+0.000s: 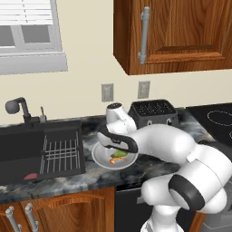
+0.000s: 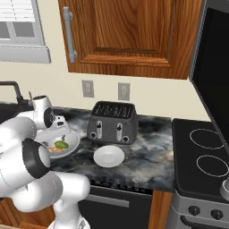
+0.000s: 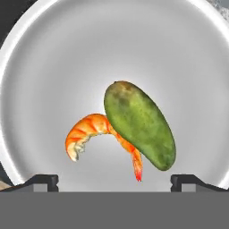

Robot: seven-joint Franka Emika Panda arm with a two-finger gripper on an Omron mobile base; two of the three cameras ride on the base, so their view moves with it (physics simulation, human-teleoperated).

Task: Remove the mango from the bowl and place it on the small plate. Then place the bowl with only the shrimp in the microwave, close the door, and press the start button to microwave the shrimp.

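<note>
Left base view: one grey bowl (image 1: 100,158) on the dark counter (image 1: 68,179) right of the sink (image 1: 27,149), one green mango (image 1: 120,154) and one orange shrimp (image 1: 113,160) inside. Right base view: one small white plate (image 2: 108,156) near the toaster (image 2: 112,121), right of the bowl. Hand view: oval mango overlaps the curled shrimp; gripper (image 3: 114,181) fully open, holding nothing, above them.

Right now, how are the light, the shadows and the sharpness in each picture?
Hand view: the mango and shrimp look sharp, with soft gradient shading across the bowl and no hard shadow. Left base view: even, flat light, slightly soft edges. Right base view: the same flat light, no glare on the small plate.
</note>
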